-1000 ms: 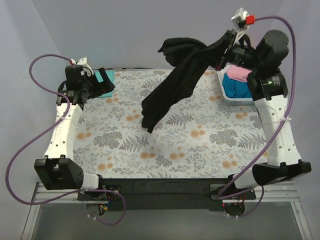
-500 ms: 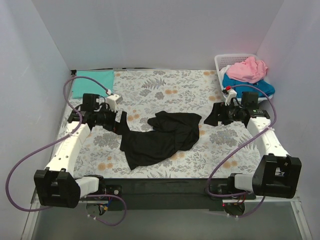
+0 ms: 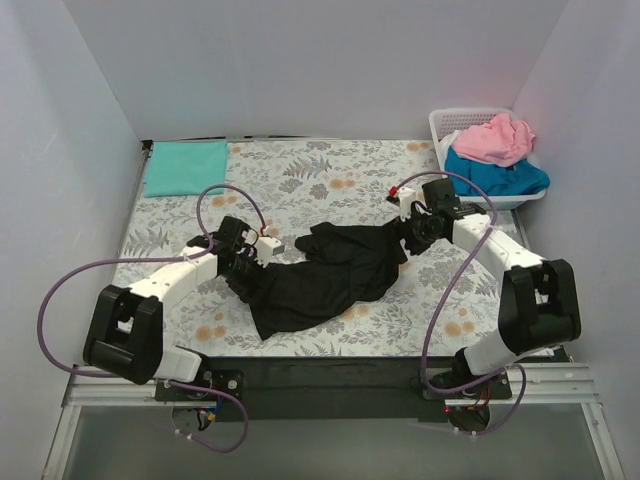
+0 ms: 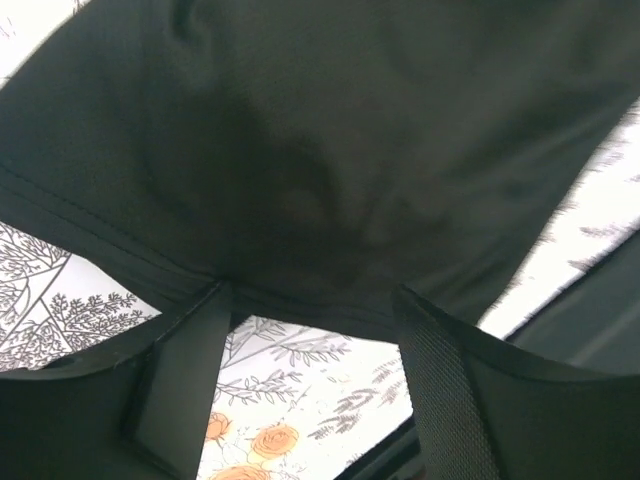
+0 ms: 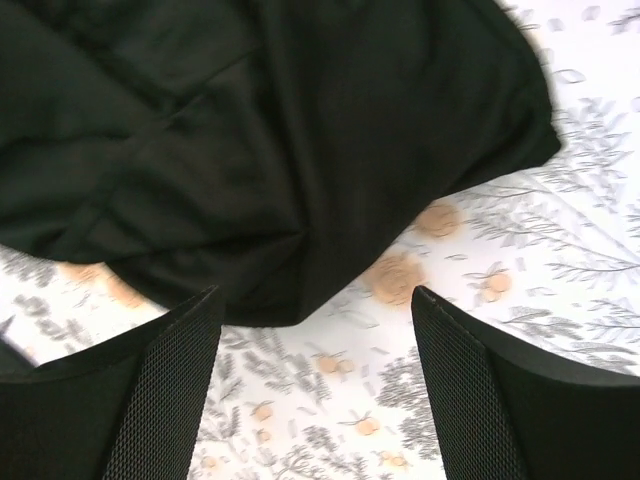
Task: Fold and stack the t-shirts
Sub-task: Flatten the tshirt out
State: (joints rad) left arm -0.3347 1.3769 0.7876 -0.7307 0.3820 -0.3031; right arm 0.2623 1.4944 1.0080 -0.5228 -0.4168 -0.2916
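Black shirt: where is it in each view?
Top external: black shirt lies crumpled mid-table, between the two arms.
Left wrist: it fills the upper frame.
Right wrist: it fills the upper left.
Shared landmark: the floral cloth under it.

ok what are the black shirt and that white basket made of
Black t-shirt: soft matte cloth, probably a cotton knit; it crumples in loose folds and shows a stitched hem. White basket: looks like rigid moulded plastic, with an open lattice wall.
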